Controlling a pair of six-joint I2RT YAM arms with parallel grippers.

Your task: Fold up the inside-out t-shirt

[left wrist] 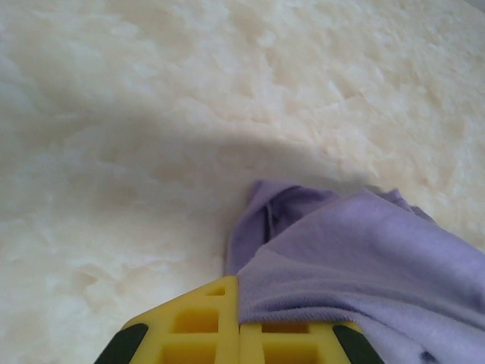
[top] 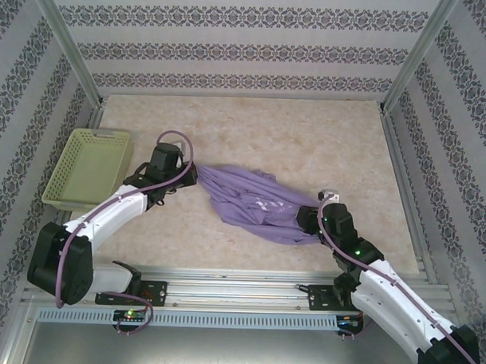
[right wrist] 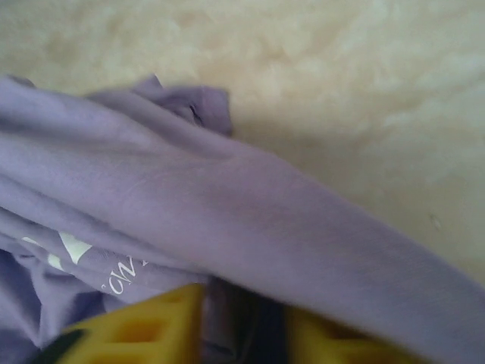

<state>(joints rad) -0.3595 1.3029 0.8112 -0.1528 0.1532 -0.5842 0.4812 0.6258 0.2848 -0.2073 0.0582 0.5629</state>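
Note:
The lavender t-shirt (top: 254, 202) lies bunched and stretched between both arms in the middle of the table, white lettering showing on its folds. My left gripper (top: 197, 174) is at the shirt's left end. In the left wrist view its yellow fingers (left wrist: 220, 318) meet, shut on an edge of the t-shirt (left wrist: 364, 250). My right gripper (top: 309, 220) is at the shirt's lower right end. In the right wrist view the right gripper (right wrist: 242, 307) has its yellow fingers (right wrist: 159, 318) apart, with the t-shirt (right wrist: 227, 197) draped over them and some cloth in the gap.
A yellow-green basket (top: 88, 169) sits at the left edge of the table, just beyond the left arm. Metal frame posts and patterned walls close in the table on three sides. Bare beige tabletop (top: 308, 144) lies behind the shirt.

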